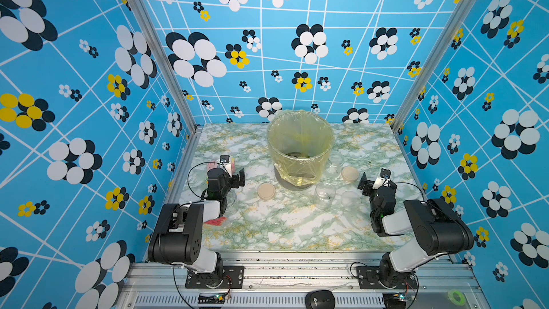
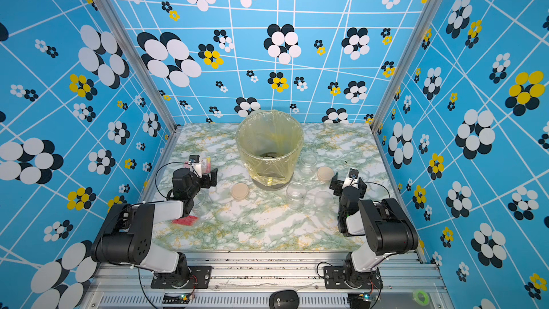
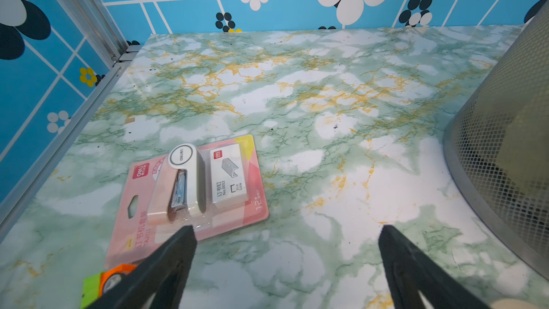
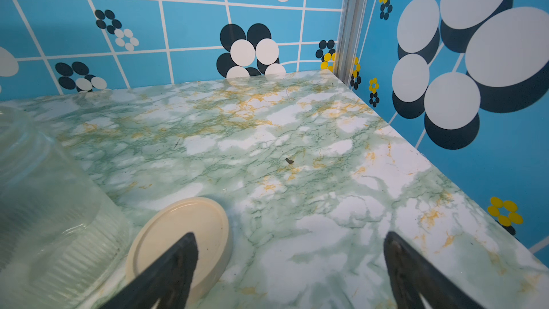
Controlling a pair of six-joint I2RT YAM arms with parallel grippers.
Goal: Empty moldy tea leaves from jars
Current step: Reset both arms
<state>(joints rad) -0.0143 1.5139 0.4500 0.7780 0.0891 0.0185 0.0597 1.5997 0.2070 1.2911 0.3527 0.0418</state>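
Three clear jars stand lidless and look empty in both top views: one [image 1: 334,163] right of the bin, one [image 1: 325,194] in front of it, one [image 1: 230,200] half hidden under my left arm. The moldy tea leaves [image 1: 292,154] are a dark heap at the bottom of the yellow-bagged bin [image 1: 300,120]. Beige lids [image 1: 266,191] [image 1: 350,173] and a translucent lid [image 1: 350,199] lie on the table. My left gripper [image 3: 288,230] is open over bare table. My right gripper [image 4: 291,236] is open beside a beige lid [image 4: 184,233] and a jar [image 4: 44,203].
A pink stapler pack [image 3: 193,185] and an orange-green toy [image 3: 104,283] lie by the left gripper. The bin's mesh wall [image 3: 505,144] is close by. A red strip [image 1: 216,220] lies under the left arm. A dark crumb [image 4: 289,161] sits on the marble table [image 1: 282,227].
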